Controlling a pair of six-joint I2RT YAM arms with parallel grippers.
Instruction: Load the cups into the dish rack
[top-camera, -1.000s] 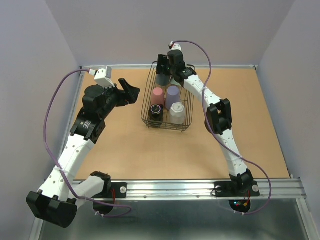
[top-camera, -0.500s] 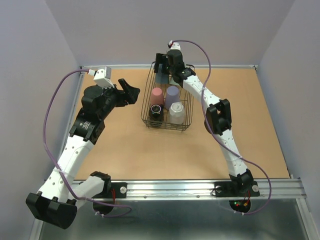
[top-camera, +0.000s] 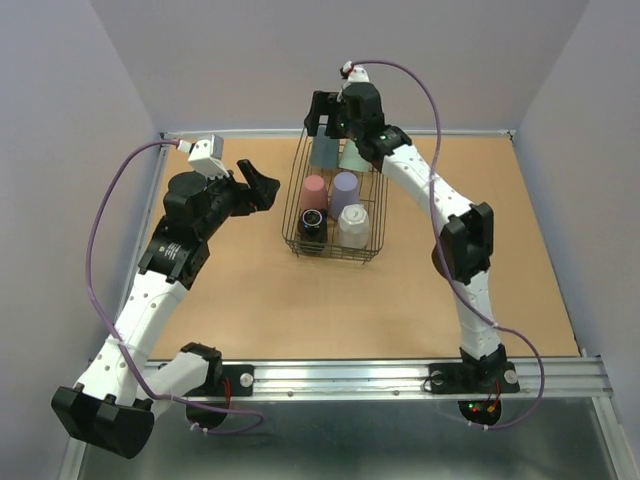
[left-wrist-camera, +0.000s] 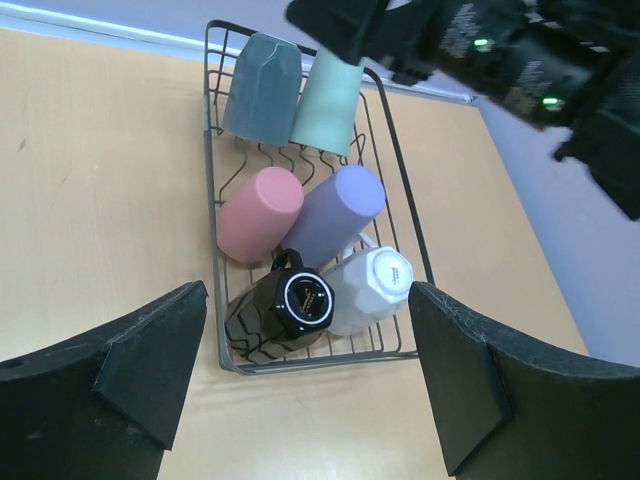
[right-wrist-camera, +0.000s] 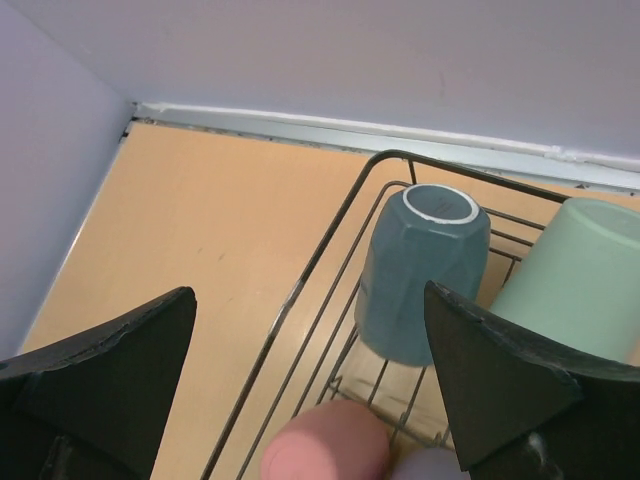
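Observation:
The black wire dish rack (top-camera: 290, 215) stands at mid-table and holds all the cups I can see. Grey-blue (top-camera: 324, 153) and pale green (top-camera: 354, 157) cups stand upside down at its far end. Pink (top-camera: 314, 191) and lavender (top-camera: 344, 190) cups lie in the middle, with the dark brown (top-camera: 312, 225) and white (top-camera: 353, 226) mugs nearest. My right gripper (top-camera: 328, 115) hangs open and empty above the far end, over the grey-blue cup (right-wrist-camera: 422, 270). To the left of the rack, my left gripper (top-camera: 255, 180) is open and holds nothing.
The rack's left rim (right-wrist-camera: 300, 290) runs beneath my right gripper. Behind the rack a metal rail (right-wrist-camera: 330, 128) edges the table against the back wall. Bare wooden tabletop (top-camera: 250, 290) lies between the rack and the arm bases.
My right gripper has opened wider and lifted up and back from the rack's far end, uncovering the grey-blue and pale green cups. The left arm has stayed still.

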